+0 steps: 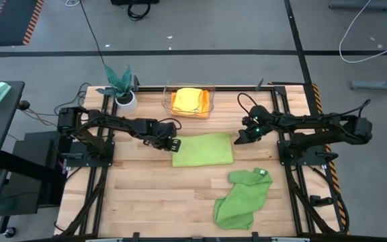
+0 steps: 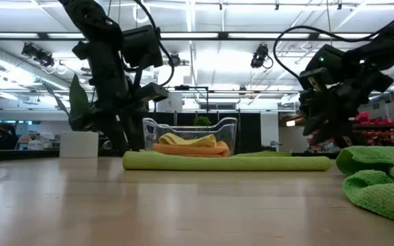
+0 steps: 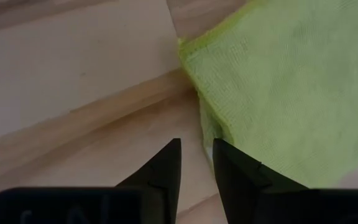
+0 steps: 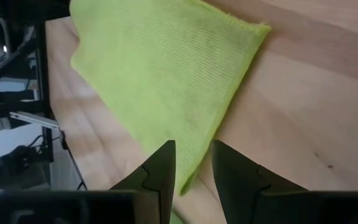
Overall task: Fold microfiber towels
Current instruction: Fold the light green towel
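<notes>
Lying flat near the middle of the bench (image 1: 146, 202) is a lime green towel (image 1: 203, 149), already folded into a neat rectangle. The left pincer (image 1: 174, 143) sits at its left edge, fingers slightly parted beside the layered corner and gripping nothing. The right pincer (image 1: 239, 138) hovers just off the towel's right edge, also parted and empty. A larger mid-green towel (image 1: 242, 197) lies crumpled toward the front right. An orange towel (image 1: 188, 106) and a yellow towel (image 1: 191, 95) rest folded in a clear bin (image 1: 213, 91) at the back, beside a potted plant (image 1: 121, 86). To fold again well, each pincer should probably pinch both layers at matching corners, then lift evenly so the edges align.
</notes>
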Controlling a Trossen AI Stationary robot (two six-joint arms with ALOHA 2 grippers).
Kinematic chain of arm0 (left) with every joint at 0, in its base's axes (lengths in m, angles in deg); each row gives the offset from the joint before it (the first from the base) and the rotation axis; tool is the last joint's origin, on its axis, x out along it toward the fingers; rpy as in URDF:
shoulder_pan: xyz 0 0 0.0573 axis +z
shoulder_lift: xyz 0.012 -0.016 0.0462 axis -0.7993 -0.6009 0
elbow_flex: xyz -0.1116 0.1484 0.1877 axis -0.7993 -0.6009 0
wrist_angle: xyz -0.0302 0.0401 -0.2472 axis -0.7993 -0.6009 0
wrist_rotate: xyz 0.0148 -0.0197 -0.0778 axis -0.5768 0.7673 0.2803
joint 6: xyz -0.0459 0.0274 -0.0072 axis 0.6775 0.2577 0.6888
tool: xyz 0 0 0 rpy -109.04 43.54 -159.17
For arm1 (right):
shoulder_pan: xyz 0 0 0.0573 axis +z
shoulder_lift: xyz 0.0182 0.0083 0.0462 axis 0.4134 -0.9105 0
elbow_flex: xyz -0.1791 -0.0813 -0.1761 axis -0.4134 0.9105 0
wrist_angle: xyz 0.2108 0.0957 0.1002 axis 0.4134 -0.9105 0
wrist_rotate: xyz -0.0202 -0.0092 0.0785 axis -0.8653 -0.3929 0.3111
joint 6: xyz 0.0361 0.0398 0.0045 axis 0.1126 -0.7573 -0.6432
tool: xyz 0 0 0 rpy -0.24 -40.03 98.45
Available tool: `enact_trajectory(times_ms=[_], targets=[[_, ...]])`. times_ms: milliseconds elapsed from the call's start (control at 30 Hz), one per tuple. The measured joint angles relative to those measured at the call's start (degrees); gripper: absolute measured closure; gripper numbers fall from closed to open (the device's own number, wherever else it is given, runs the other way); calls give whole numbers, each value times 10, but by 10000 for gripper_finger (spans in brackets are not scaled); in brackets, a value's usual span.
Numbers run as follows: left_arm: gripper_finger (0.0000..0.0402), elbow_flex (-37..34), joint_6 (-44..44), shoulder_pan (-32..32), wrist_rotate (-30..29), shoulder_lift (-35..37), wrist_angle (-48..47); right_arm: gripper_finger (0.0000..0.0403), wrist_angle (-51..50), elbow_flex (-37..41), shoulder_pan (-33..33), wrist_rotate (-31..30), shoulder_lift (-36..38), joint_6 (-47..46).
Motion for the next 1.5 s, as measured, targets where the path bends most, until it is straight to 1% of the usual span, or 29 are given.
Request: enact_trajectory(times_ms=[167,300,433,567,700,833,1133,1267,1500], targets=[[300,0,2,-4,9,-5,1,293,-1,0,17,-39,-1,-8],[295,0,2,-3,9,-5,15,293,2,0,28,-60,-19,-10],[288,0,1,-3,13,-5,25,293,18,0,51,-61,-52,-9],[279,0,2,-4,16,-5,17,294,63,-1,73,-70,-75,-14],[271,0,3,-4,18,-5,16,298,56,-1,86,-70,-92,-12],[261,0,4,-4,23,-5,16,300,70,-1,87,-71,-99,-9],[248,0,4,-3,73,-5,31,305,80,-19,87,-70,-82,-9],[254,0,1,-2,91,-5,48,317,80,-25,87,-70,-106,5],[250,0,1,8,91,-5,43,333,92,-25,87,-70,-146,21]])
